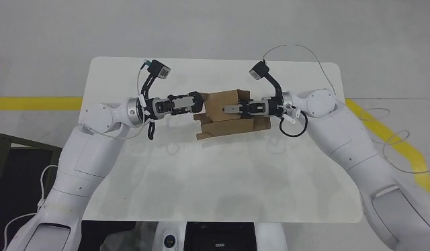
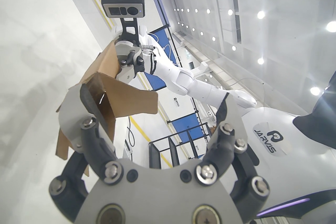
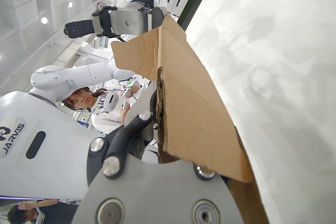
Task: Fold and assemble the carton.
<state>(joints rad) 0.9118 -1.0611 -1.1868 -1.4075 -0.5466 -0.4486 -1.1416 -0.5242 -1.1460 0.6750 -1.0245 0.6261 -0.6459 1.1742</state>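
Carton point(image 1: 222, 115), plain brown cardboard with its flaps hanging loose, is half-formed between the two arms over the middle of the worktop point(image 1: 201, 184). Right pincer point(image 1: 235, 108) is pinching the carton's upward-facing panel. Left pincer point(image 1: 199, 104) is spread wide at the left end, one finger point(image 2: 88, 101) touching an open flap.

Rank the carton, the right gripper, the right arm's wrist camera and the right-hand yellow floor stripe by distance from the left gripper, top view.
From the left gripper:
1. carton, at its fingertips.
2. right gripper, on the carton's far side.
3. wrist camera, raised above the right wrist.
4. yellow floor stripe, off to the right side.
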